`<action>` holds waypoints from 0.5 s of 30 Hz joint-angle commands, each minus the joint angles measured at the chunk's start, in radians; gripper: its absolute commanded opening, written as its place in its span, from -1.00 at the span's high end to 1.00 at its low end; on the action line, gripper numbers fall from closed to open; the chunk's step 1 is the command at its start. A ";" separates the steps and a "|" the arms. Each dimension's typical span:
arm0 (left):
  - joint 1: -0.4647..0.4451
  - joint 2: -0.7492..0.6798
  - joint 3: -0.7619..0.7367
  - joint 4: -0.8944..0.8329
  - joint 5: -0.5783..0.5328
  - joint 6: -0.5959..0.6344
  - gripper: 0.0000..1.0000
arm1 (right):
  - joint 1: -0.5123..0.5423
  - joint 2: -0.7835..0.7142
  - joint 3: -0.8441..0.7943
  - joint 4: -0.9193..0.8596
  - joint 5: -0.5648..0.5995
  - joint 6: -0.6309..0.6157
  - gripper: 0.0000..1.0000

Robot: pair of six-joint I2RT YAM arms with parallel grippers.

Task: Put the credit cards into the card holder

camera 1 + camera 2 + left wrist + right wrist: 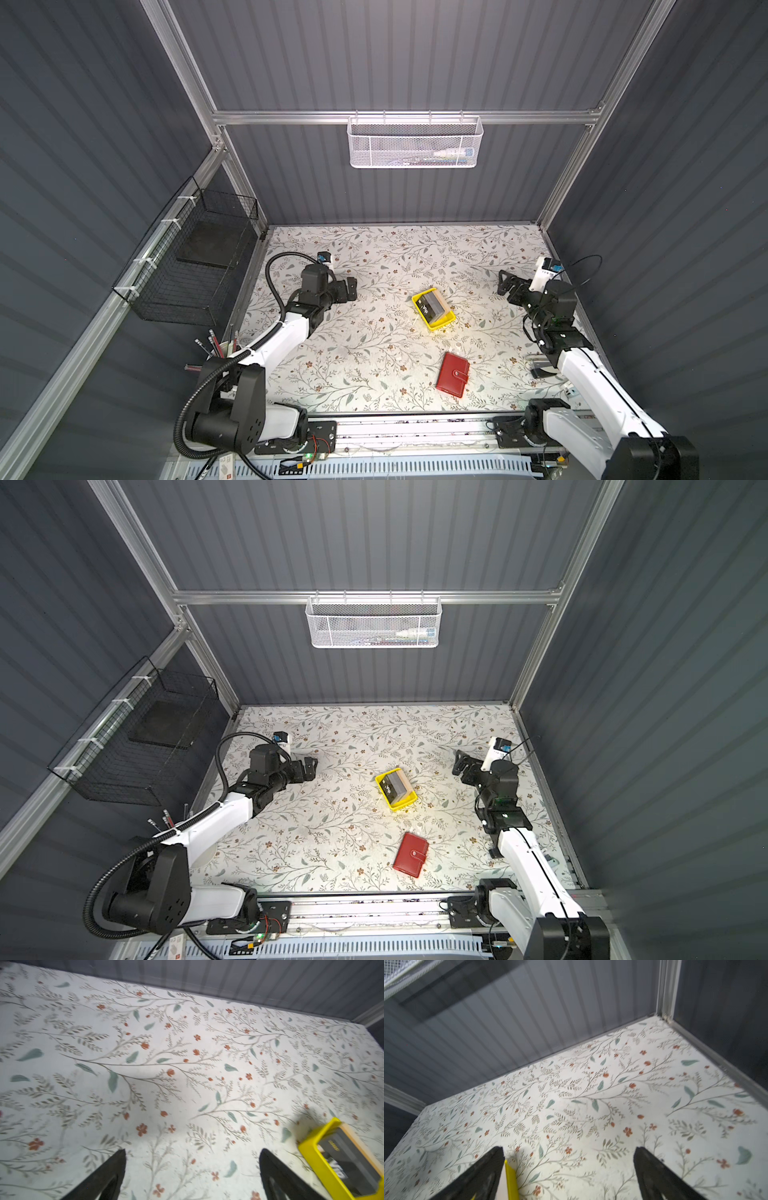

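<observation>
Outward of the left claw [352,289], a black wire basket [187,266] hangs on the side wall. A cup of pens [220,349] sits beside that arm's elbow, off the working area.

The left claw hovers above the floral desk [374,257] with its jaws spread wide. The left wrist view shows only bare desk between its fingertips [122,1155]. It holds nothing and touches nothing.

A white mesh basket [415,143] hangs on the rear rail, high above both claws and clear of them.

A yellow tray [440,326] lies on the desk between the two claws, well apart from each. The credit cards [432,307] are packed together inside it. The black card with white lettering is on the side facing the left claw, with grey cards behind it and a tan one last. In the left wrist view the tray's corner [311,1159] sits just outside one finger.

The card holder [453,374] lies flat on the desk, closed, with its tab strap across the cover. It sits nearer the robot's base than either claw, closer to the right arm, and apart from the tray. Nothing blocks the way from either claw to the tray or the card holder.

The right claw [503,282] hovers above the desk with its jaws spread fully. It is empty and touches nothing. In the right wrist view a yellow edge of the tray [510,1178] shows just beside one finger.
</observation>
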 commanded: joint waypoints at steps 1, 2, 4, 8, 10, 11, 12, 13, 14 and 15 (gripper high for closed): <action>-0.045 -0.035 -0.013 -0.079 0.072 -0.120 -0.99 | 0.065 -0.048 0.038 -0.218 -0.024 0.060 -0.98; -0.052 -0.036 -0.013 -0.085 0.082 -0.144 -0.99 | 0.084 -0.061 0.036 -0.232 -0.025 0.072 -0.98; -0.074 -0.036 -0.027 -0.068 0.116 -0.187 -0.99 | 0.141 -0.086 0.035 -0.285 -0.032 0.094 -0.98; -0.130 -0.042 -0.075 0.000 0.099 -0.247 -0.99 | 0.243 -0.088 0.034 -0.360 -0.012 0.157 -0.98; -0.150 -0.034 -0.082 0.019 0.096 -0.266 -1.00 | 0.299 -0.081 0.036 -0.381 -0.004 0.170 -0.98; -0.161 -0.028 -0.082 0.023 0.103 -0.273 -1.00 | 0.332 -0.082 0.034 -0.389 0.020 0.181 -0.98; -0.170 -0.023 -0.080 0.026 0.106 -0.279 -0.99 | 0.357 -0.081 0.031 -0.390 0.035 0.191 -0.98; -0.182 -0.019 -0.077 0.026 0.104 -0.283 -0.99 | 0.371 -0.082 0.024 -0.389 0.033 0.201 -0.98; -0.195 -0.014 -0.076 0.025 0.099 -0.286 -0.99 | 0.388 -0.079 0.017 -0.381 0.021 0.211 -0.98; -0.204 -0.011 -0.074 0.022 0.096 -0.287 -0.99 | 0.400 -0.079 0.011 -0.372 0.014 0.215 -0.98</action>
